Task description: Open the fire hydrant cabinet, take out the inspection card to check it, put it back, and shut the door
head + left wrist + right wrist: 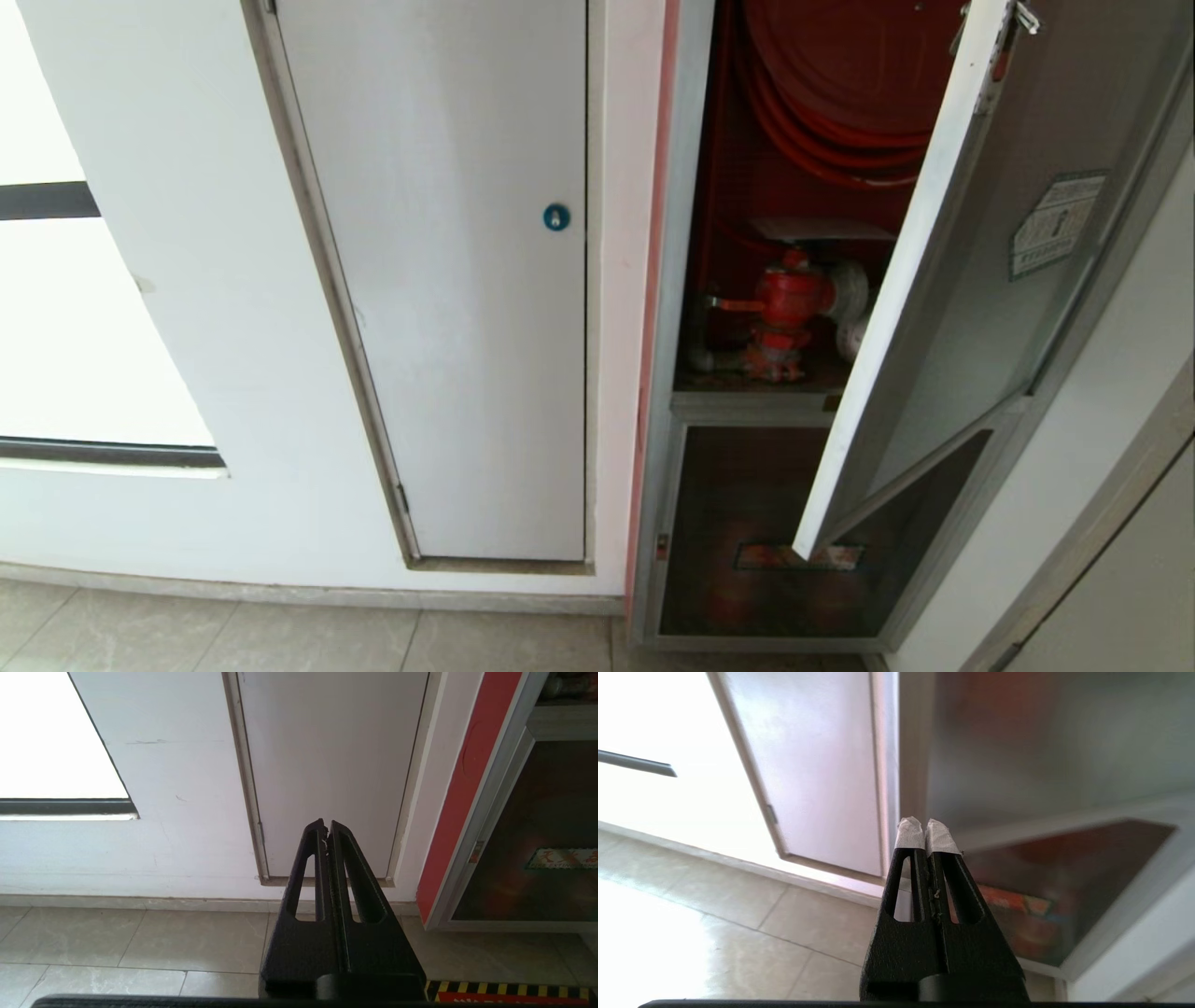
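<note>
Closed right pincer (926, 833) faces door (971, 280) bearing an unreadable green-edged sticker (1057, 224).

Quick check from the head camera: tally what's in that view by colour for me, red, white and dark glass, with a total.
Red: 2, hose reel and valve
White or pale: 3, white door with blue lock, inspection card, white wall
Dark glass: 2, the open door and lower panel
Total: 7

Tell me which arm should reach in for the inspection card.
Left, probably. The right tool is behind the open door beside the card; the left tool faces the white door.
</note>
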### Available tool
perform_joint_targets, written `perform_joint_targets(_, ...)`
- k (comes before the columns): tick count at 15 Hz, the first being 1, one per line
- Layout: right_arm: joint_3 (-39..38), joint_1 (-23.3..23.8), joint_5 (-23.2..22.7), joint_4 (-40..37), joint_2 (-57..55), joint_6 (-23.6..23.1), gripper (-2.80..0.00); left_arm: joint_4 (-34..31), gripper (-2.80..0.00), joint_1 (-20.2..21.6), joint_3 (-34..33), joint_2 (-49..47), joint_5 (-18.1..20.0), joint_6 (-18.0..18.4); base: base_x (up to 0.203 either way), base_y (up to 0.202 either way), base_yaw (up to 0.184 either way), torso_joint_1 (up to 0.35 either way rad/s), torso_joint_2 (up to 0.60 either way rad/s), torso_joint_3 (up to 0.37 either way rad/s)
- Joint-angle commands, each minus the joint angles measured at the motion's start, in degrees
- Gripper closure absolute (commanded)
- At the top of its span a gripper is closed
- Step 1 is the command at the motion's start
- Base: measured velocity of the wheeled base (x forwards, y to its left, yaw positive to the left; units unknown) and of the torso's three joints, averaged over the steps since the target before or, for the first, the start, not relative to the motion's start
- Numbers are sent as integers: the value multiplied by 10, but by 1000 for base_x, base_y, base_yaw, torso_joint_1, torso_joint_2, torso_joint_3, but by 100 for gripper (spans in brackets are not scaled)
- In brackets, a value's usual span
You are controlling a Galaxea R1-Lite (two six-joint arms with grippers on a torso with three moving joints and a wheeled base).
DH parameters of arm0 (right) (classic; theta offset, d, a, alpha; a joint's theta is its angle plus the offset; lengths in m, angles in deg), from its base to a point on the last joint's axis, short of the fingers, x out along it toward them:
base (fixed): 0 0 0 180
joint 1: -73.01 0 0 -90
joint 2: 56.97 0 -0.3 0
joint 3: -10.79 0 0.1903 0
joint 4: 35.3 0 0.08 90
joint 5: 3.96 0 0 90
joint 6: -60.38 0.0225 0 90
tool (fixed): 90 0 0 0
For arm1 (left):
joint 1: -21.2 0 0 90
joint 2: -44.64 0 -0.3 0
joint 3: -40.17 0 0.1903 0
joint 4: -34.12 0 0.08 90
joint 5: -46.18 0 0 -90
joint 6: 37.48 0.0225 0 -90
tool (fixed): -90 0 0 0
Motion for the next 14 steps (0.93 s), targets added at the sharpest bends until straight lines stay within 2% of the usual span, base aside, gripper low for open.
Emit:
perform_joint_targets(1,59,-1,-10,6,-132,2,0,0,0,0,-2,0,0,0,0,0,0,0,0,0)
perform_joint_targets(3,137,-16,-20,20,-223,4,0,0,0,0,-2,0,0,0,0,0,0,0,0,0)
perform_joint_targets(5,194,-91,-6,28,-280,9,0,0,0,0,-2,0,-1,0,0,0,0,0,0,0)
perform_joint_targets(6,209,-145,26,32,-304,11,0,0,0,0,-2,0,0,0,0,0,0,0,0,0)
perform_joint_targets(7,221,-199,77,40,-332,14,0,0,0,0,-2,0,0,0,0,0,0,0,0,0)
perform_joint_targets(9,236,-289,200,99,-402,22,0,0,0,0,-2,0,0,0,0,0,0,0,0,0)
perform_joint_targets(11,242,-330,280,169,-457,26,0,0,0,0,-2,0,0,0,0,0,0,0,0,0)
perform_joint_targets(14,242,-347,352,263,-526,26,0,0,0,0,-2,0,-1,0,0,0,0,0,0,0)
